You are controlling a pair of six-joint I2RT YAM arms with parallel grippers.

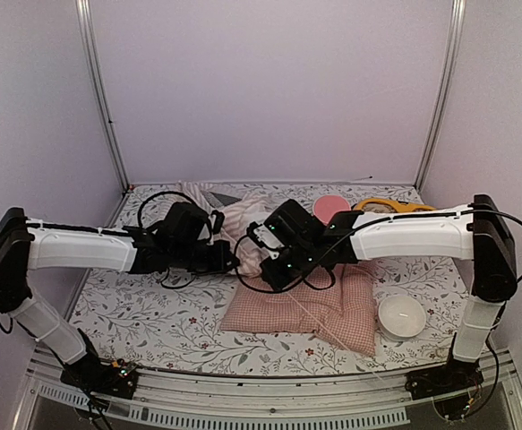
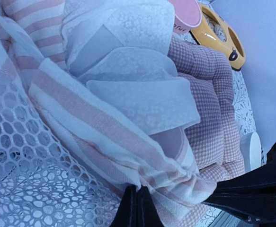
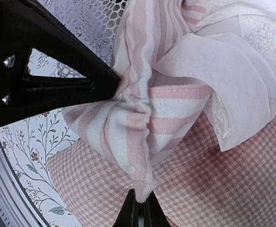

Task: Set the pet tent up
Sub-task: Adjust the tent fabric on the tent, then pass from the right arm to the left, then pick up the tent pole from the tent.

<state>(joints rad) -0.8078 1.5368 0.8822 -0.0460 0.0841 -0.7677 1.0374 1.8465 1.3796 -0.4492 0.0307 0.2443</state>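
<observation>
- Pincers first, seen from overhead: the left gripper (image 1: 227, 260) and right gripper (image 1: 262, 262) met nose to nose, both tips buried in the crumpled pet tent (image 1: 241, 218), so this view did not show how the jaws stood.
- The tent lay collapsed, its heap at eleven o'clock of the checked cushion (image 1: 332, 313) and spilling onto the cushion's edge. A white dish (image 1: 401, 315) sat at three o'clock of the cushion.
- From the left wrist, the left gripper (image 2: 137, 208) was pinched tight on a gathered fold of striped fabric at six o'clock. The mesh window (image 2: 33, 156) filled eight o'clock, the sheer curtain (image 2: 138, 90) lay toward twelve, and the cushion showed at three, beneath the cloth.
- From the right wrist, the right gripper (image 3: 142, 210) was just opening to let go of a corner of the same striped bunch at six o'clock. The left gripper's dark fingers (image 3: 97, 87) reached from nine o'clock, biting the fabric just beside.
- Judging by this, the step in hand was passing the cloth over to the left gripper's hold, with the tent nowhere near standing.
- The next move probably called for drawing the right gripper clear of the cloth, gently enough that the left gripper's fold never slipped free.
</observation>
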